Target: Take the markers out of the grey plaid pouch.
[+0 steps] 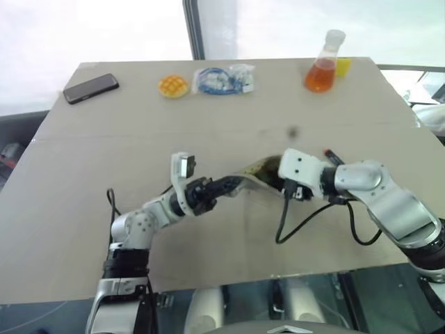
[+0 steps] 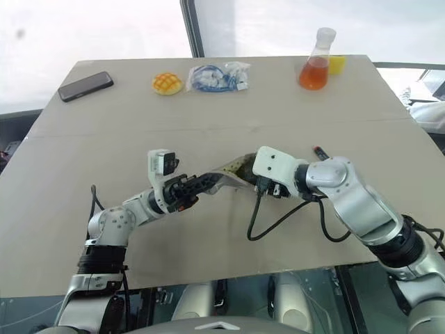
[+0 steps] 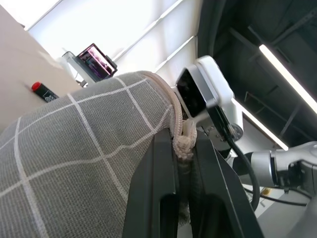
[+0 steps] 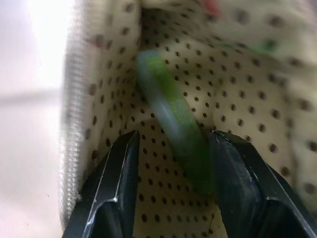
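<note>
L jaws [image 3: 182,198] clamp grey plaid pouch [image 3: 74,153] edge; R jaws [image 4: 171,163] part-open inside, straddling green marker [image 4: 173,124].

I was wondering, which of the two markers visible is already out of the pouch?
The marker with the red end, lying on the table beyond the right arm, is out. The green marker lies inside the grey plaid pouch, between the right gripper fingers.

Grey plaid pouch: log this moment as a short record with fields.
pouch: grey plaid pouch, lifted off the table, mouth toward the right arm
left end effector: shut on the pouch's zipper edge
right end effector: inside the pouch, fingers apart around a green marker
marker already out: red-ended one on the table beyond the right arm
far edge: phone, bagged blue cable, orange flask
</note>
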Tool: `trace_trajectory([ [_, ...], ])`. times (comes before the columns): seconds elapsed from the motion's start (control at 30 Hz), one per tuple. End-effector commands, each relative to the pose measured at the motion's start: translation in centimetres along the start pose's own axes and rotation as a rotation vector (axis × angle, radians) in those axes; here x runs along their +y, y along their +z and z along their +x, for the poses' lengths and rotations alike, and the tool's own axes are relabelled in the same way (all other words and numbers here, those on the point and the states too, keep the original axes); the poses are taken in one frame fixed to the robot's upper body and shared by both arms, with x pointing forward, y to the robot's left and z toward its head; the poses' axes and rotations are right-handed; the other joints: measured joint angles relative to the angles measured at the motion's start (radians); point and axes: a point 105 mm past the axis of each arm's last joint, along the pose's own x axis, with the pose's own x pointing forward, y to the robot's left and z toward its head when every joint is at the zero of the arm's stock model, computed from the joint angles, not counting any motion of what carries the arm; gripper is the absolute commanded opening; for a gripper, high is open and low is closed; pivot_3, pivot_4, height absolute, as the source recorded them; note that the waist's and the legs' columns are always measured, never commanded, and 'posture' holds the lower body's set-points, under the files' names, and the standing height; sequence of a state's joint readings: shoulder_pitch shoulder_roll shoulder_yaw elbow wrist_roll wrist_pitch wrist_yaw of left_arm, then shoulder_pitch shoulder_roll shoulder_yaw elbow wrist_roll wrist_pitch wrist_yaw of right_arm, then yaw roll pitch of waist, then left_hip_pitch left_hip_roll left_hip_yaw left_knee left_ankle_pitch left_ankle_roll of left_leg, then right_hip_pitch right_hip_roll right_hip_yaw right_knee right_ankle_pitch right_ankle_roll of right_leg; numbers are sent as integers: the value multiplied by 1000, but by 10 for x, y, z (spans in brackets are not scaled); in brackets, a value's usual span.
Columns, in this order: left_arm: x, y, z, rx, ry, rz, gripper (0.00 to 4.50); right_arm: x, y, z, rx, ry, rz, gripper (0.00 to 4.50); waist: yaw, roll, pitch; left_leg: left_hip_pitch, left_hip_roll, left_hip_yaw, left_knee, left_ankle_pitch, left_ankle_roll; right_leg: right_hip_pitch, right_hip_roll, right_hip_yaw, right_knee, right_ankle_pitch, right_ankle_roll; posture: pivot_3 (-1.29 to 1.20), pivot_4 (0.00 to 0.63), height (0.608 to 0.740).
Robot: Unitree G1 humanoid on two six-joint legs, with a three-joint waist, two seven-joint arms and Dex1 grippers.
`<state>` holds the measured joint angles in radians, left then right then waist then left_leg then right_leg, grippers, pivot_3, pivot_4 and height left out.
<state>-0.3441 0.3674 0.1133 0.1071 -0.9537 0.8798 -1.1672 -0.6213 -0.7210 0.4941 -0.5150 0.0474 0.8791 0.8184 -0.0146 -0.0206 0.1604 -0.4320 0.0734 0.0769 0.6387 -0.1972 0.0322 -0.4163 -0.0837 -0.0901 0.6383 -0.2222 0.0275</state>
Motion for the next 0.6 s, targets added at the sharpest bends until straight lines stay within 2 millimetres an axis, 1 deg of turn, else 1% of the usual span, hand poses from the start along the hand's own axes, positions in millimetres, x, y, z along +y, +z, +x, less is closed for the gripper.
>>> trace_trajectory([
  [0.03,2,5,-11,-10,19,39,0,1,-9,16,75,-3,-144,2211,0,0,0,0,0,0,0,0,0,0,0,0,0,0,0,0,150,740],
  [0.07,2,5,-11,-11,19,38,0,1,-9,21,76,4,-160,2211,1,0,0,-1,0,0,0,0,0,0,0,0,0,0,0,0,150,740],
  [0.17,2,5,-10,-17,15,41,0,-9,-8,42,74,-42,-161,2211,1,0,0,-1,-1,1,0,0,0,-1,-1,1,-1,0,0,0,150,740],
  [0.3,-1,1,-7,-11,0,34,0,-15,-26,82,99,-78,-201,2211,-1,-1,-1,-1,-1,2,0,0,0,0,0,1,0,1,0,0,150,740],
  [0.37,-3,-5,-5,1,-11,23,0,-20,-25,109,32,-145,-207,2211,-9,-3,-2,1,0,3,0,0,0,1,0,2,0,0,0,0,150,740],
  [0.4,-4,-8,-5,1,-14,16,0,-22,-25,120,-18,-183,-167,2211,-16,-4,-3,2,0,3,1,0,0,1,1,2,1,0,0,0,150,740],
  [0.43,-4,-10,-5,2,-14,12,0,-23,-25,128,-59,-223,-136,2211,-23,-5,-3,3,0,3,1,1,-1,2,1,2,2,0,0,0,150,740],
  [0.47,-4,-12,-5,2,-13,12,0,-26,-29,131,-79,-261,-120,2211,-28,-5,-4,4,1,2,1,1,-2,2,2,2,2,0,0,0,150,740],
  [0.5,-4,-13,-5,1,-7,19,0,-26,-32,132,-97,-278,-110,1971,-28,-4,-4,6,1,1,1,2,-3,3,2,2,3,1,-1,0,150,740],
  [0.53,-3,-12,-6,-8,3,27,0,-26,-32,129,-132,-290,-93,1696,-27,-4,-4,6,1,0,0,2,-3,3,2,3,4,1,-1,0,150,740],
  [0.57,-3,-11,-7,-19,13,34,0,-27,-30,126,-164,-306,-79,1366,-27,-4,-4,6,1,0,0,2,-4,3,2,3,4,1,-1,0,150,740],
  [0.6,-2,-10,-8,-29,20,41,0,-28,-28,122,-189,-320,-72,905,-26,-5,-4,6,1,1,0,2,-4,3,2,4,4,1,-2,0,150,740],
])
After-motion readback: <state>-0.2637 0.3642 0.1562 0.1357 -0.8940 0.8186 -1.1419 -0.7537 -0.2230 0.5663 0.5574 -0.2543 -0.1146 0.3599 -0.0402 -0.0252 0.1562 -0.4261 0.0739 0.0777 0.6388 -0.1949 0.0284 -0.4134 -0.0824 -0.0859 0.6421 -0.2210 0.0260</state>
